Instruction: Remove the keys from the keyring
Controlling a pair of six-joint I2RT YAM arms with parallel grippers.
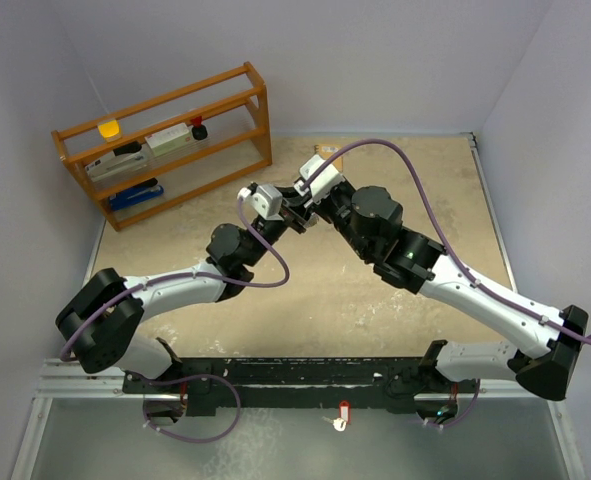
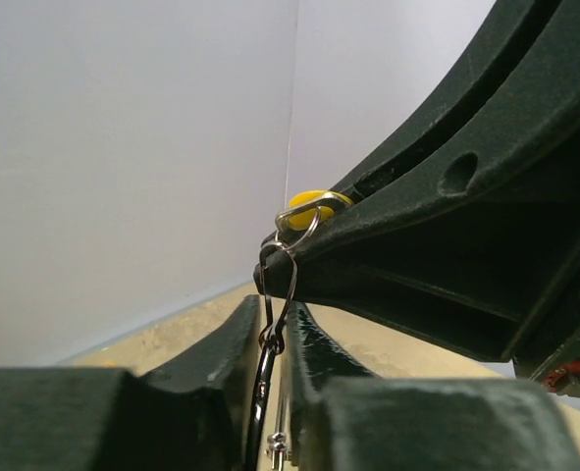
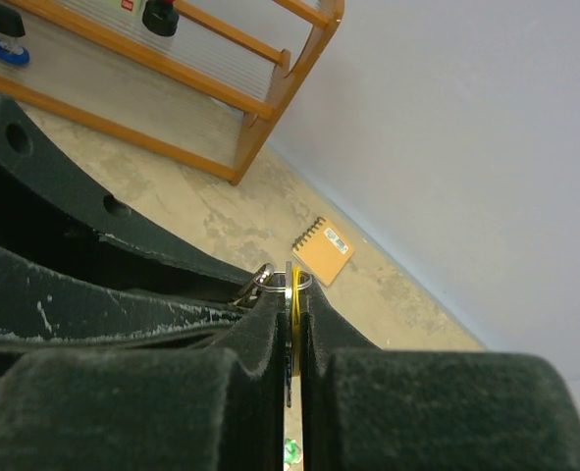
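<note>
My two grippers meet above the middle of the table in the top view, the left gripper (image 1: 293,217) against the right gripper (image 1: 309,204). The keyring (image 2: 291,235) is a string of thin silver wire loops stretched between them. My left gripper (image 2: 275,319) is closing on a lower loop. My right gripper (image 3: 292,292) is shut on a flat yellow-gold key (image 3: 294,294) with a silver ring (image 3: 268,277) at its tip; the key's yellow head also shows in the left wrist view (image 2: 314,200). A small green bit (image 3: 291,452), perhaps the green key, shows below the right jaws.
A wooden shelf rack (image 1: 165,140) with small items stands at the back left. A tan spiral notebook (image 3: 324,251) lies on the table by the back wall. A red-and-white tag (image 1: 343,412) lies on the near frame between the arm bases.
</note>
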